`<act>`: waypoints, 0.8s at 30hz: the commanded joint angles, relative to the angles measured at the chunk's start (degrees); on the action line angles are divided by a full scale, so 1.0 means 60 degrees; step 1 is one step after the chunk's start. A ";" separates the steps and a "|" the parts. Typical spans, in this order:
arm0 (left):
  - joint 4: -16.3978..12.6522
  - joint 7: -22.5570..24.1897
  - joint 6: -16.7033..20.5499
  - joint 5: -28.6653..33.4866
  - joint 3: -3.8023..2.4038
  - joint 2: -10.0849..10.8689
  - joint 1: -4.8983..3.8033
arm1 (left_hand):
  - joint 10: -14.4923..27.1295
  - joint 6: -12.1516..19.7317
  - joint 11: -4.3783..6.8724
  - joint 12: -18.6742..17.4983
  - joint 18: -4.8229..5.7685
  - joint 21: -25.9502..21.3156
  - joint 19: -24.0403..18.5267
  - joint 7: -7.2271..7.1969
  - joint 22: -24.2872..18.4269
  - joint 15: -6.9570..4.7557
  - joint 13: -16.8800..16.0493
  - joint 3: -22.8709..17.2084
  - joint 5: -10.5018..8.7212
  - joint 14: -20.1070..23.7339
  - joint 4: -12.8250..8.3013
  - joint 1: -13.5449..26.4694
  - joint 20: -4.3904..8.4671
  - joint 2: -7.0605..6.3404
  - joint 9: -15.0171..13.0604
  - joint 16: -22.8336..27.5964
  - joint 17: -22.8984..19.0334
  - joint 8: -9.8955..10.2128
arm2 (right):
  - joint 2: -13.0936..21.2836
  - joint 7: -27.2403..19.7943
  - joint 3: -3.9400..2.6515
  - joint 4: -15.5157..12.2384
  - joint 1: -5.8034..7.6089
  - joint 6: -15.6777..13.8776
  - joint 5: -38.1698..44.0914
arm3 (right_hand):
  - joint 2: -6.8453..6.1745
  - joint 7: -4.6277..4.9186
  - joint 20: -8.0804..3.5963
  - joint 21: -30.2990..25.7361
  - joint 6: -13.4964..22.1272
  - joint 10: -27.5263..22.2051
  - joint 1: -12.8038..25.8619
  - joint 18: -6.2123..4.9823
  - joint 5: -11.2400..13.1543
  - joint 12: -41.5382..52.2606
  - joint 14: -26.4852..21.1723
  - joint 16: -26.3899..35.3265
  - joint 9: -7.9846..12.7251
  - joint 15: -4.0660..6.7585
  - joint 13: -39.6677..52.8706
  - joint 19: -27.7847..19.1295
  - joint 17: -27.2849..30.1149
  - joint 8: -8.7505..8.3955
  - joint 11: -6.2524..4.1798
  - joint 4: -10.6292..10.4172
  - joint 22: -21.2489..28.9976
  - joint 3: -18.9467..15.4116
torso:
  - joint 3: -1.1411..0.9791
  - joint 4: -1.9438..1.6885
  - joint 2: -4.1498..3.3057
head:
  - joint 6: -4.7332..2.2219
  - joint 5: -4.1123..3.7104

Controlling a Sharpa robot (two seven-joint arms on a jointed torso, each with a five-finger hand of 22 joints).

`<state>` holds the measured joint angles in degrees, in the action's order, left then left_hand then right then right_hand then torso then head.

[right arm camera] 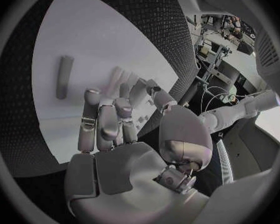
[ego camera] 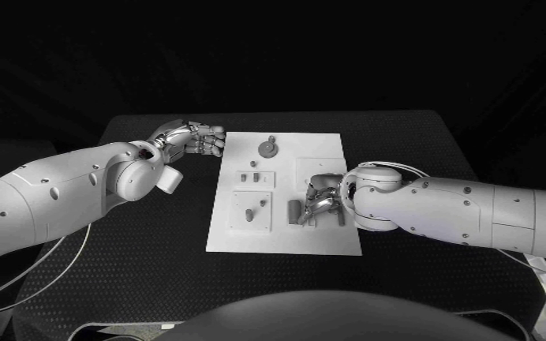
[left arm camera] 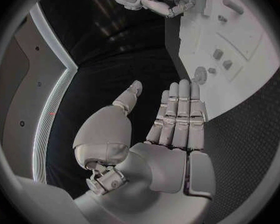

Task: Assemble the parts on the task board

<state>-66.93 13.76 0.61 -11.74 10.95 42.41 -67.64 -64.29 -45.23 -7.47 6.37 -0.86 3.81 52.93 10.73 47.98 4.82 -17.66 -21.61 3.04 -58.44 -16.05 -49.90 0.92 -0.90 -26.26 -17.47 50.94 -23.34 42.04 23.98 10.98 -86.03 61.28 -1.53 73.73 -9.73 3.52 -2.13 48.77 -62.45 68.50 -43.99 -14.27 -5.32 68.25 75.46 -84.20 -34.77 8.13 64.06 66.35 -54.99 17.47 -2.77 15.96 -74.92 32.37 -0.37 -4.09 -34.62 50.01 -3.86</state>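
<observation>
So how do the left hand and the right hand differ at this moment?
The left hand sits over the black table beside the board's far left edge; the right hand is over the board's near right part. The left hand's fingers lie straight and together; the right hand's fingers curl inward. Neither plainly holds a part.

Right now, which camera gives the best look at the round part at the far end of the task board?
The head view: the round part lies unobstructed near the far edge of the task board. The left wrist view shows it slightly larger, just past the left hand. The right wrist view faces a bar-shaped part instead.
</observation>
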 commanded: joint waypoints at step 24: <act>-0.0035 0.0071 -0.0104 0.0005 -0.0008 0.0006 -0.0005 | 0.0031 0.0043 0.0037 0.0049 0.0133 0.0021 -0.0053 -0.0009 -0.0012 0.0027 0.0015 -0.0041 -0.0036 0.0072 -0.0020 0.0069 -0.0025 -0.0016 0.0019 0.0058 0.0006 -0.0072 | -0.0052 0.0101 -0.0002 0.0070 -0.0002 -0.0116 0.0756 | 0.0338 0.0037 0.0026 -0.0037 -0.0055 0.0097 -0.0100 -0.0122 -0.0003 0.0004 0.0030 -0.0026 -0.0026 0.0025 0.0102 0.0083 -0.0078 -0.0047 0.0036 0.0000 -0.0183 -0.0033 | 0.0002 -0.0002 -0.0002 | -0.0002 -0.0002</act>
<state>-67.00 13.74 0.56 -11.75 10.95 42.48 -67.64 -64.29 -45.23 -7.46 6.37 -0.86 3.81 52.93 10.73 47.98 4.82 -17.66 -21.61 3.04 -58.44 -16.05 -49.90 0.92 -0.90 -26.20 -17.47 50.95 -23.57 41.78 24.16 10.97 -85.69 61.29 -1.89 75.59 -8.21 3.50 -1.93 48.77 -62.45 68.71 -44.59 -14.34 -5.32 68.08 75.39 -84.20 -34.86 8.05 64.62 66.53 -55.39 17.27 -2.56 15.89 -74.91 32.44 -0.37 -4.10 -34.62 50.01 -3.86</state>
